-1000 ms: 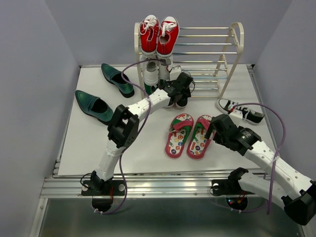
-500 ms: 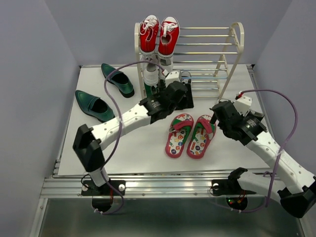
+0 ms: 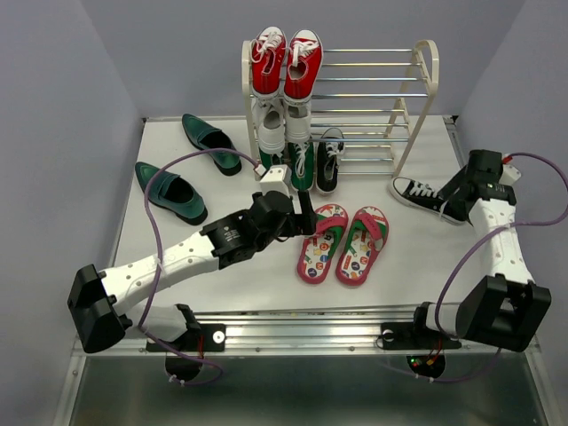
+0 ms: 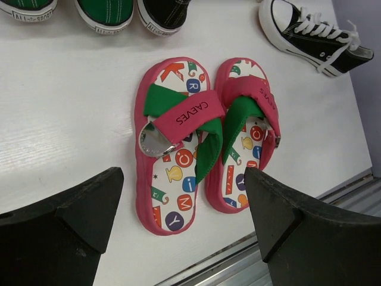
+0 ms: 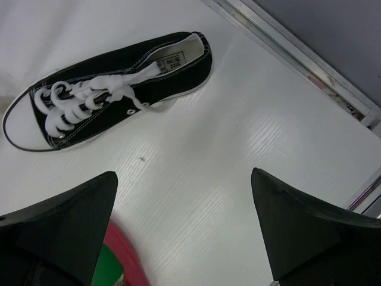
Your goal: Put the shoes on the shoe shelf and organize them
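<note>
counting two flip-flops, two loafers

Left end effector hovers, jaws spread wide, above pink flip-flops lying side by side on white tabletop; black sneaker upper right; shoe toes line top edge.

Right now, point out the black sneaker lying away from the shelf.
The black sneaker on the table's right side, alone, right of the flip-flops. The other black sneaker stands at the shelf's base beside the green sneakers.
</note>
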You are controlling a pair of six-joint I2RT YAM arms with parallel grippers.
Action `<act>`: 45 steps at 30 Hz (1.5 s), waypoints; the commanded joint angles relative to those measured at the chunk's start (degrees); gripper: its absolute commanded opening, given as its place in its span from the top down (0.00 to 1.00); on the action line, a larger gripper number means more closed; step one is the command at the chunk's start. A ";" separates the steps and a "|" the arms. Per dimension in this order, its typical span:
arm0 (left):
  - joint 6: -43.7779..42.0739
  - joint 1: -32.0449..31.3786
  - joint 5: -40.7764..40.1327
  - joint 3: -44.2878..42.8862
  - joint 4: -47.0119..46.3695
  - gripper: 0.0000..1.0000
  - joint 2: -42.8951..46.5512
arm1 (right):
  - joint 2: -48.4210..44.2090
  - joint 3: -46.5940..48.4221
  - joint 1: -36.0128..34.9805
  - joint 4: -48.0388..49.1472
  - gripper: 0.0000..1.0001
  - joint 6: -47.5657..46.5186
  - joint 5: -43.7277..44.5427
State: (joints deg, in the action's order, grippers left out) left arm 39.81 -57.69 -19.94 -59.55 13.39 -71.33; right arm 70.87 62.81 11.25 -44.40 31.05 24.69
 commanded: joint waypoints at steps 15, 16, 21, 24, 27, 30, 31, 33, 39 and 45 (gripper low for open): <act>-10.37 0.91 1.75 4.62 -12.50 0.01 -1.18 | 17.63 7.50 18.02 11.09 0.00 -6.00 -12.82; -10.54 1.44 2.19 4.62 -12.77 0.01 -1.53 | 18.24 8.12 18.63 11.44 0.00 -6.09 -12.91; -11.07 3.46 5.43 4.79 -14.88 0.01 -3.20 | 21.76 10.67 18.64 13.28 0.00 -9.15 -13.18; -11.42 4.87 6.67 4.88 -15.23 0.01 -3.90 | 23.52 11.11 18.64 14.70 0.00 -9.69 -13.43; -11.86 5.83 6.85 5.23 -15.85 0.01 -4.60 | 25.01 10.50 18.64 15.31 0.01 -10.04 -15.88; -11.86 7.24 7.99 5.23 -15.94 0.01 -5.40 | 26.33 9.27 18.64 16.98 0.05 -10.13 -16.34; -11.78 7.50 8.17 5.23 -15.94 0.01 -5.57 | 26.86 9.35 18.64 17.50 0.06 -10.13 -16.34; -11.77 7.77 8.34 5.06 -16.02 0.01 -6.18 | 28.00 9.09 18.64 18.47 0.15 -10.39 -17.30; -10.72 8.56 8.78 4.70 -16.11 0.01 -6.98 | 29.41 5.40 18.64 24.54 0.31 -9.87 -20.82; -10.72 9.44 9.22 4.53 -15.32 0.01 -7.33 | 28.27 1.97 18.64 24.80 0.51 -8.12 -17.49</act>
State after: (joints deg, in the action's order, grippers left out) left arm 29.39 -48.97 -11.00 -54.87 -0.62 -78.70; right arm 100.22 66.78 29.56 -22.39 21.74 5.48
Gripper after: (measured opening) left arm 0.986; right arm 0.611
